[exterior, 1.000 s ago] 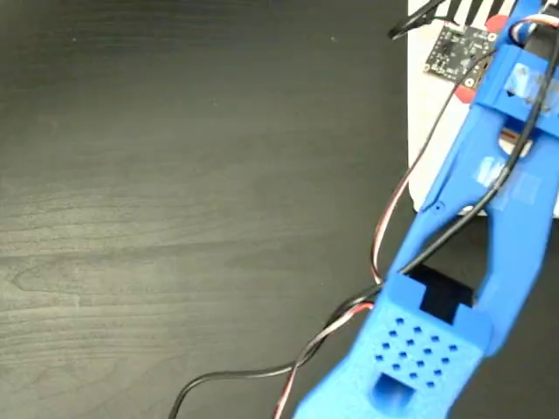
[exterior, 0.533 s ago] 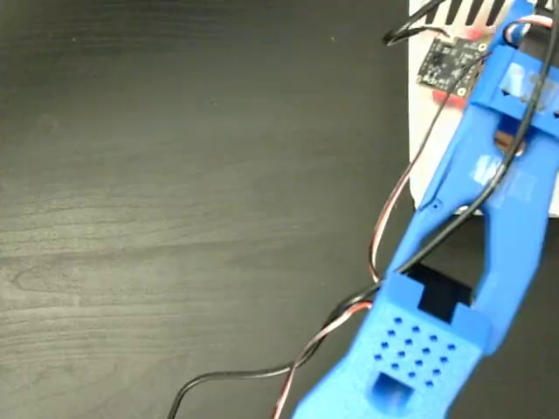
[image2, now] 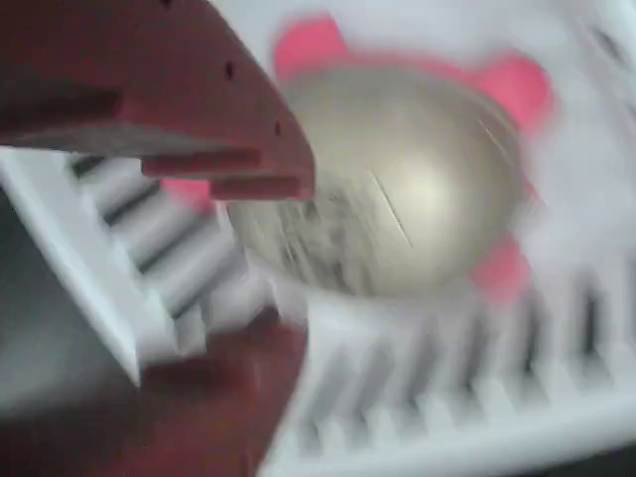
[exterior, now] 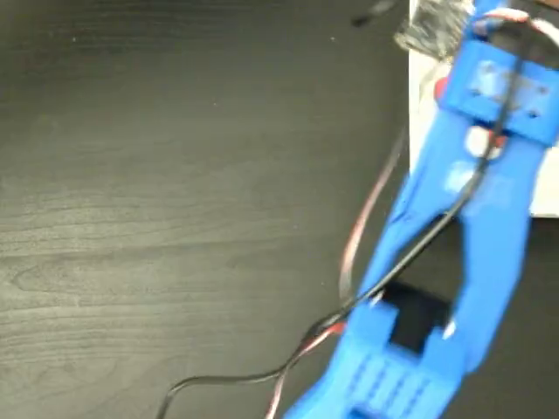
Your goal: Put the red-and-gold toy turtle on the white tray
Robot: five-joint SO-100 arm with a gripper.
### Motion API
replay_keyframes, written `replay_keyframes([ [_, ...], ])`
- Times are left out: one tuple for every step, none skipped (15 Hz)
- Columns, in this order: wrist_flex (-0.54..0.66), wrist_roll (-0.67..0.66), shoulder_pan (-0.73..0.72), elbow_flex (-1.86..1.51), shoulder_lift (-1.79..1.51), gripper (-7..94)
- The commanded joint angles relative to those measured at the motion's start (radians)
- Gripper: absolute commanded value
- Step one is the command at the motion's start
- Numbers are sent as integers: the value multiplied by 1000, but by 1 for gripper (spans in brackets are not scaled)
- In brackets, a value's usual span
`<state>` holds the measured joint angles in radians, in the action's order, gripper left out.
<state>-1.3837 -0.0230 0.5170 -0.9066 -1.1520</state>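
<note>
Gold-domed red-and-gold toy turtle (image2: 407, 179) on white tray (image2: 556, 397), red tool (image2: 273, 253) open, empty.

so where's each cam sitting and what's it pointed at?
Fixed view: overhead, looking straight down on the dark wood table; the blue arm runs from the bottom edge up to the white tray at top right, cables trailing.
Wrist view: rides on the gripper, looking down close at the red-and-gold toy turtle lying on the tray's striped edge; two dark red fingers show at left, blurred.
Shared: the white tray; the turtle is only a red sliver beside the arm in the fixed view.
</note>
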Motion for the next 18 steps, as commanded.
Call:
replay_keyframes([
  [192,-5,-147,-282,-373,0],
  [264,17,-222,-413,-477,0],
  [322,55,-308,-522,-572,0],
  [333,97,-399,-592,-646,0],
  [344,110,-492,-692,-744,0],
  [339,123,-578,-790,-834,0],
  [345,147,-646,-902,-927,0],
  [360,170,-692,-1020,-1014,0],
  [387,187,-707,-1143,-1094,0],
  [413,201,-704,-1269,-1181,0],
  [434,186,-695,-1385,-1256,0],
  [439,153,-678,-1493,-1325,0],
  [437,133,-660,-1591,-1396,0],
  [423,115,-637,-1667,-1460,0],
  [408,97,-614,-1732,-1522,0],
  [393,87,-592,-1786,-1585,0],
  [367,78,-584,-1830,-1641,0],
  [330,91,-580,-1858,-1689,0],
])
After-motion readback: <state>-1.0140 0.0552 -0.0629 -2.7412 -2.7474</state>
